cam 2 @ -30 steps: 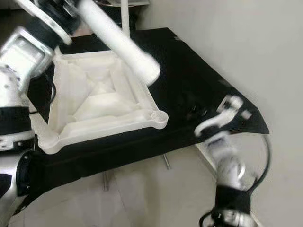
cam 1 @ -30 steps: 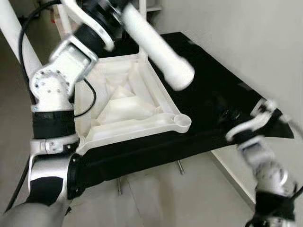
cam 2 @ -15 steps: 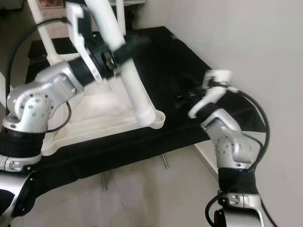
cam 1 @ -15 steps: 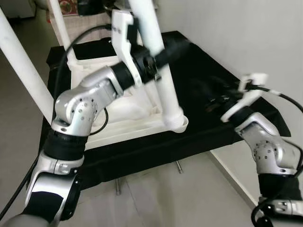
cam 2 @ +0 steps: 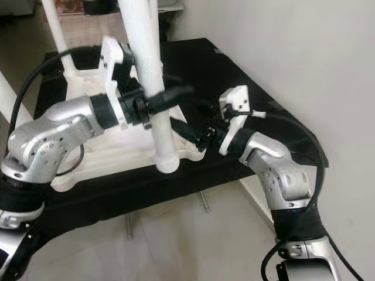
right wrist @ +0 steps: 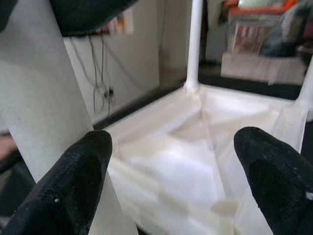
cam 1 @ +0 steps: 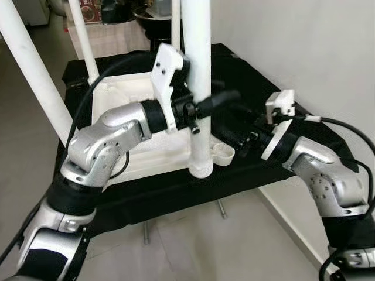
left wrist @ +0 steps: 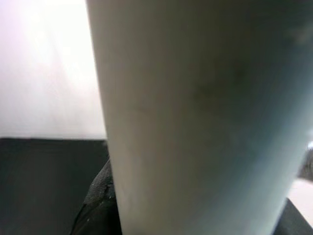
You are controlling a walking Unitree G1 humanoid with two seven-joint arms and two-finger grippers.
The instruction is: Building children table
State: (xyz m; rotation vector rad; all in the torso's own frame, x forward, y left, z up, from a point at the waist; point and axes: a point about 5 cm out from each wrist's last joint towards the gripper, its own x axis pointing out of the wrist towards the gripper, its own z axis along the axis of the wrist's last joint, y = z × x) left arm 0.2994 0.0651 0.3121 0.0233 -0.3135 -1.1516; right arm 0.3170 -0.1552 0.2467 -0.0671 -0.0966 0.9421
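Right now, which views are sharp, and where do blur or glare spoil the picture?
Both eye views are mostly sharp, but the left tool on the white table leg is blurred by motion and the right tool is a little soft. Left wrist view: the leg sits so close that it is soft, with washed-out glare beside it. Right wrist view: near fingertips and tabletop underside are soft, and the background is bright.

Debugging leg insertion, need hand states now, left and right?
Left hand: closed on the white table leg, holding it upright by the corner socket.
Right hand: open, holding nothing, next to that leg.
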